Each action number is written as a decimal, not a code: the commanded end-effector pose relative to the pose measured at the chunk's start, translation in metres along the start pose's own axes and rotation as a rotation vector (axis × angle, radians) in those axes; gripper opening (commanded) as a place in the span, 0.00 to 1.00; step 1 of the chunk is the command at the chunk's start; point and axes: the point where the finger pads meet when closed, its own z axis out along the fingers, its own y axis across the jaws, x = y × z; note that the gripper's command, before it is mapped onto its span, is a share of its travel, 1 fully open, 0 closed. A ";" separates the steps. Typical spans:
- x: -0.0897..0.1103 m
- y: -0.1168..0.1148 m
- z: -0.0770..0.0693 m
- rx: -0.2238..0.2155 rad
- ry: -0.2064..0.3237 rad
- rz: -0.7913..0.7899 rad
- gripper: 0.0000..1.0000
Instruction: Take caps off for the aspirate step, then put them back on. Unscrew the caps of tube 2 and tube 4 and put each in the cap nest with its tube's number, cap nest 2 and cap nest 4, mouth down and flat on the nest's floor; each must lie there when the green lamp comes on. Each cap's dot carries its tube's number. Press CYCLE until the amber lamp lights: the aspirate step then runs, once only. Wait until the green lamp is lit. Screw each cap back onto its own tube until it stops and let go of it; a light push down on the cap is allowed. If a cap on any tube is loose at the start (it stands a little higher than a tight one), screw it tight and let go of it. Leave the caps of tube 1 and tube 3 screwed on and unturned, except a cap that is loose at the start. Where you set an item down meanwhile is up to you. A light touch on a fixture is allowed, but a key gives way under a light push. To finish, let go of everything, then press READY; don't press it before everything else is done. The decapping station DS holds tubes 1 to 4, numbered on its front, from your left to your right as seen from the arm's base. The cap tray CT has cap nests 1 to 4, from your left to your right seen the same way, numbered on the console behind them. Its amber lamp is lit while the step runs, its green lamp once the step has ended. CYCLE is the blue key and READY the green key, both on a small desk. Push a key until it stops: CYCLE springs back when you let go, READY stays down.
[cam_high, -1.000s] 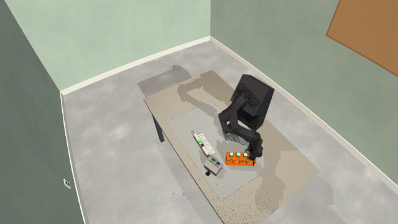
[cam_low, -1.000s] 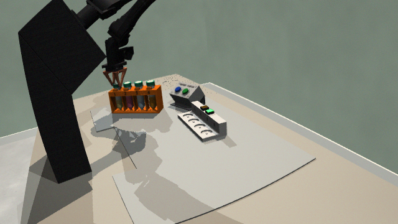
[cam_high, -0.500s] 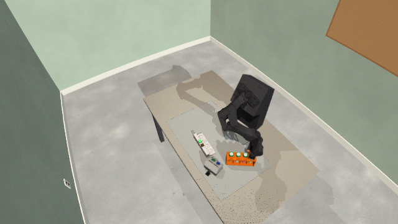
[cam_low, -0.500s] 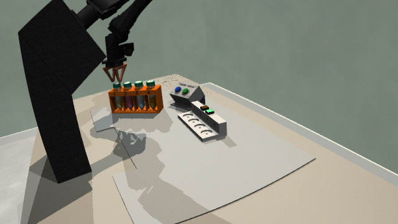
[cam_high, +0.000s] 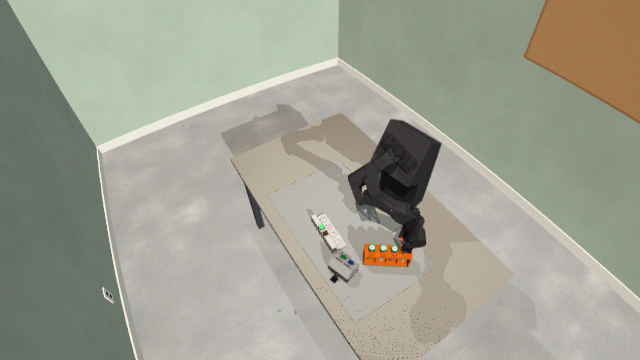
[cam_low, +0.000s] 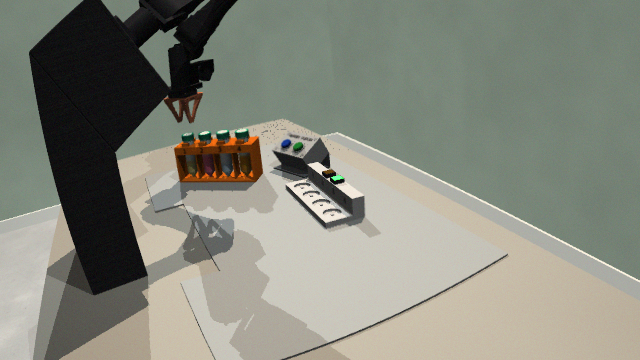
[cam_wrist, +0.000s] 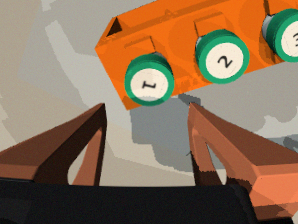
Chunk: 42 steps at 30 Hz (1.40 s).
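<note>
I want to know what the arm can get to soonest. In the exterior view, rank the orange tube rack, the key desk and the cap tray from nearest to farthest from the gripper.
1. Orange tube rack: just below the open, empty gripper.
2. Key desk: beyond the rack's far end.
3. Cap tray: past the desk, farthest out on the mat.

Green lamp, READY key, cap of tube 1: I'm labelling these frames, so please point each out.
Green lamp (cam_low: 338, 178), exterior view, its lit top face.
READY key (cam_low: 298, 146), exterior view, its green top.
Cap of tube 1 (cam_wrist: 148, 83), wrist view, its white numbered dot.
</note>
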 end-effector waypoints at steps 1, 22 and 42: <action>-0.007 -0.013 -0.004 0.002 -0.008 -0.153 0.49; -0.039 -0.096 -0.004 0.004 -0.008 -0.267 0.49; -0.038 -0.095 0.032 0.004 -0.008 -0.268 0.49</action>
